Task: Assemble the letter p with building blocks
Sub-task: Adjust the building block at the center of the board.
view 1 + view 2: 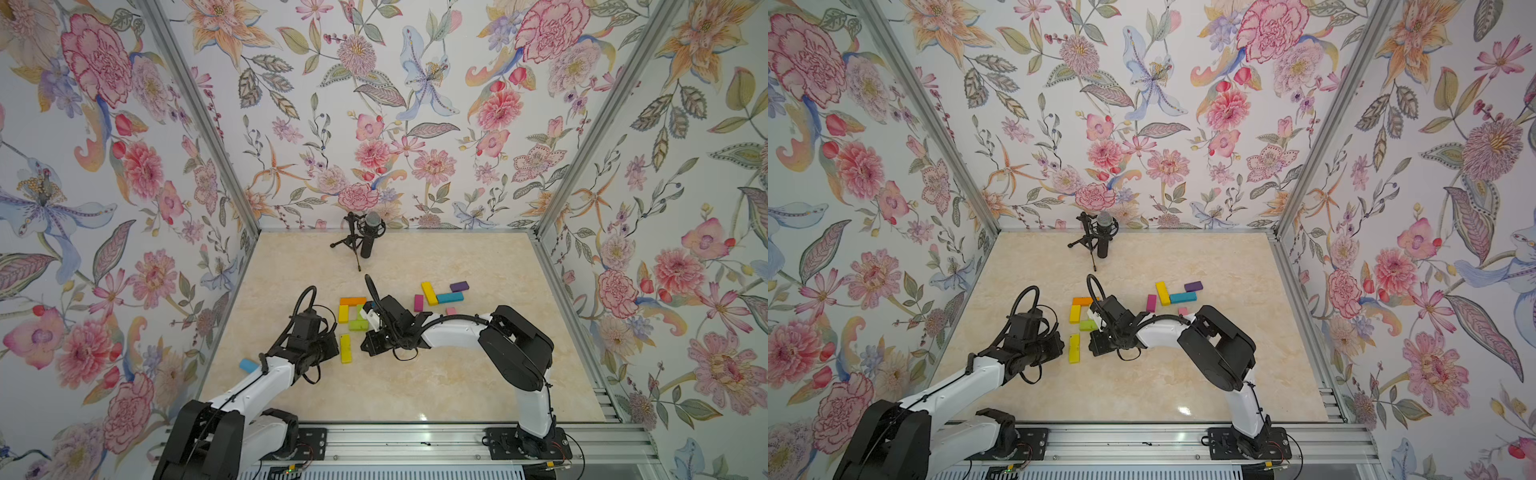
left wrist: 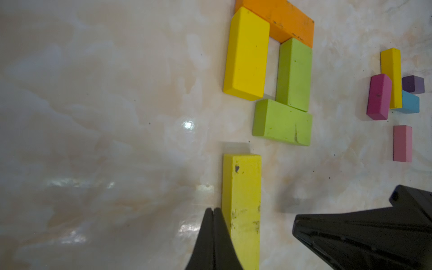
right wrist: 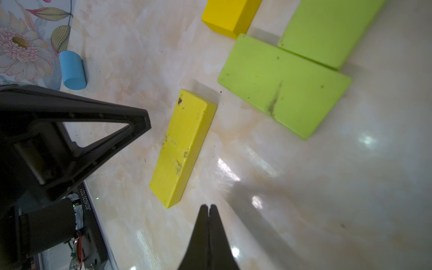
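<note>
An orange block (image 2: pixel 284 19), a yellow block (image 2: pixel 246 53) and two lime green blocks (image 2: pixel 294 72) (image 2: pixel 281 122) lie together as a rectangular loop, seen in both top views (image 1: pixel 351 312). Just below it a long yellow block (image 1: pixel 345 348) lies flat, apart from the loop. My left gripper (image 2: pixel 213 209) is shut and empty, its tip against that block's long side. My right gripper (image 3: pixel 208 206) is also shut and empty, just off the block's (image 3: pixel 182 149) near end on the other side.
Loose blocks lie to the right: yellow (image 1: pixel 429 293), teal (image 1: pixel 449 297), purple (image 1: pixel 459 286), magenta (image 1: pixel 418 303) and pink (image 1: pixel 451 311). A blue cylinder (image 1: pixel 248 365) rests by the left wall. A black microphone on a tripod (image 1: pixel 370 235) stands at the back.
</note>
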